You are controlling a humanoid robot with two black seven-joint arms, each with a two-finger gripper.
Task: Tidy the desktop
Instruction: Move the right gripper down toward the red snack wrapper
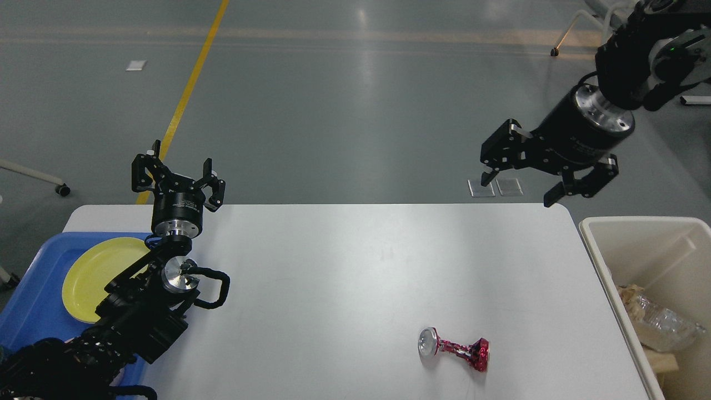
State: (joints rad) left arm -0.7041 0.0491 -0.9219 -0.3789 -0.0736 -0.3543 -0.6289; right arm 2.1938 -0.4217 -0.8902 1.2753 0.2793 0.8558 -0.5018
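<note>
Your white table [344, 278] fills the lower frame, bare but for a red goblet-like piece [455, 349] lying on its side at lower right. Both pincers hang empty with fingers apart: left [179, 172] above the yellow plate [91, 272] in its blue tray [33, 294], right [547, 175] near the cream bin [611, 261], likely poised for sorting. Grey floor beyond.

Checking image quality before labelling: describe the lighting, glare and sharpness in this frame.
Head view: soft overhead light, pale glare streaks on the grey floor; the desktop is evenly lit with only faint shadows; the red goblet lying on its side is sharp, its silver base shiny; the left gripper looks crisp, the right gripper slightly soft with motion blur.
</note>
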